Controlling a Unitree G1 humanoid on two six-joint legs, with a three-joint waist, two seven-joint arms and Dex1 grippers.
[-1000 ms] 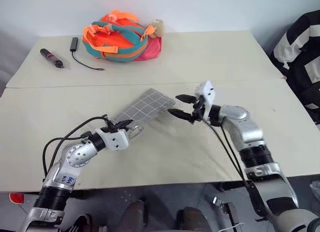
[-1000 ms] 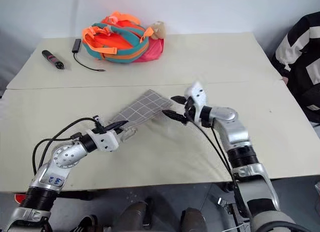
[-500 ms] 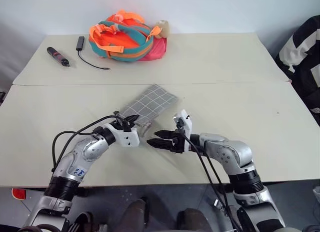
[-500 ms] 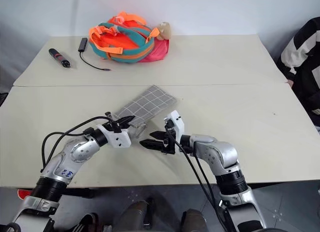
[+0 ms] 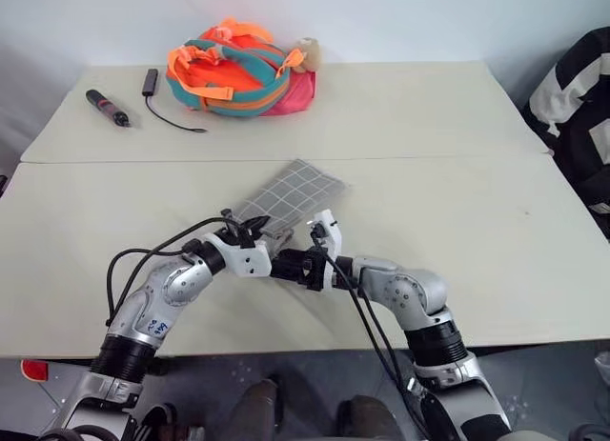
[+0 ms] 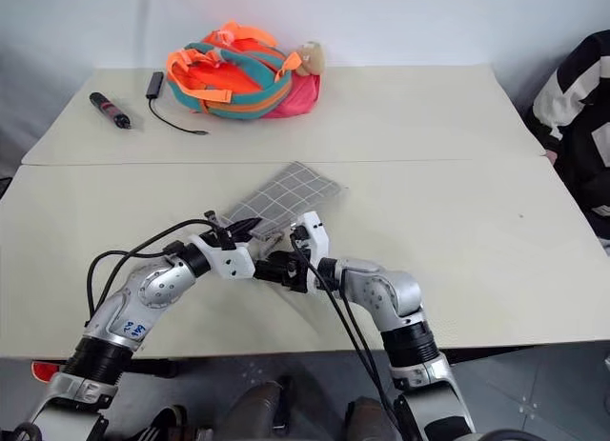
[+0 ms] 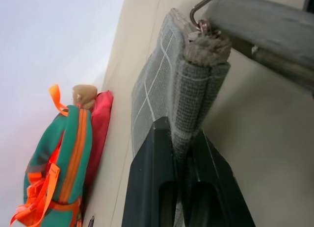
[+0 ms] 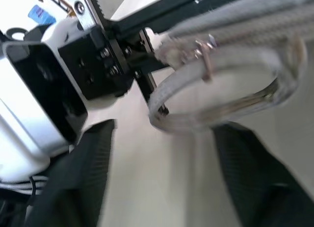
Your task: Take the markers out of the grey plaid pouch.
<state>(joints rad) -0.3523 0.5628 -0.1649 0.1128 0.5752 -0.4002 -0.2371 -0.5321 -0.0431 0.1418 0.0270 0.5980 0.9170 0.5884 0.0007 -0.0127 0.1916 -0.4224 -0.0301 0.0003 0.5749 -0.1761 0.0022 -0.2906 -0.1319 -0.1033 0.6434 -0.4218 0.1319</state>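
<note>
My left gripper (image 7: 182, 197) pinches the near corner of the pouch (image 5: 291, 198), which lies mid-table, slanting away. My right gripper (image 5: 286, 266) sits just beside it at the ring pull (image 8: 222, 89), fingers apart either side of it. Backpack (image 5: 238, 70), black stick (image 5: 104, 108) and a small cabled device (image 5: 150, 82) lie well apart at the far edge.

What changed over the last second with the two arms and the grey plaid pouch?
The right gripper swung from beside the far end of the flat grey plaid fabric pouch down to its near end, next to the left gripper. The left stays shut on that end. The pouch shifted slightly toward the far side with it.
</note>
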